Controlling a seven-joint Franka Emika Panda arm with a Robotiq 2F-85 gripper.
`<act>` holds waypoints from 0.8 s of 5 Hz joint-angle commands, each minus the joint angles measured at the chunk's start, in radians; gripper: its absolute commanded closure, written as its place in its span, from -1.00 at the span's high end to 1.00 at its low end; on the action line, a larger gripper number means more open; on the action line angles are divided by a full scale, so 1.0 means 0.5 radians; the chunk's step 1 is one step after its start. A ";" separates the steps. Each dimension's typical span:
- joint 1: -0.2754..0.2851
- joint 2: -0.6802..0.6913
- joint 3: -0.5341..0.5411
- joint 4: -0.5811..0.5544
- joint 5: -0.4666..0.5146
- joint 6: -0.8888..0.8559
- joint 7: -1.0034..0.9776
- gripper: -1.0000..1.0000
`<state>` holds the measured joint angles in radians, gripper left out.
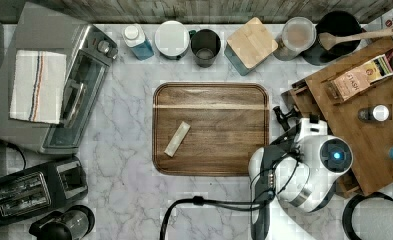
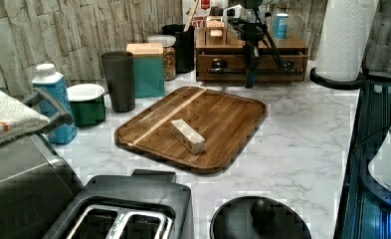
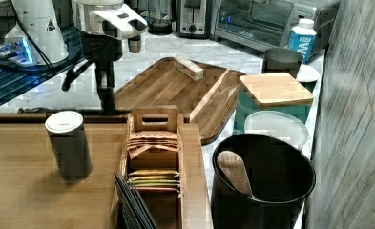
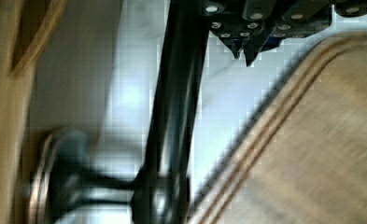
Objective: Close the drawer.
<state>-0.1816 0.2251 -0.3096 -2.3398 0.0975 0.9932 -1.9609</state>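
Drawer (image 2: 252,60) handle (image 2: 255,71) just beside tray (image 2: 233,124) edge.

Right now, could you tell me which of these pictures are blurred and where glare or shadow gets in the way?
The wrist view is heavily smeared; the drawer's black bar handle and the tray beside it have soft edges. In the left view, the drawer front sits in dim shade. In the top view, the toaster oven glass shows pale reflections. In the right view, the marble counter glares bright.

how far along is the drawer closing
Nearly done: the drawer front still stands out a little from the cabinet. The gripper hangs right at the black handle. Left: a last push to close the gap, then back away.
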 commanded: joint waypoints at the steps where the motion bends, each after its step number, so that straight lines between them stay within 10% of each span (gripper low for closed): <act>1: -0.076 0.112 -0.330 0.844 -0.183 0.015 -0.064 -1.00; 4: -0.152 0.248 -0.295 0.969 0.056 0.089 -0.304 -1.00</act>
<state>-0.1613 0.3147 -0.3762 -2.1504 0.1267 0.8867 -2.0488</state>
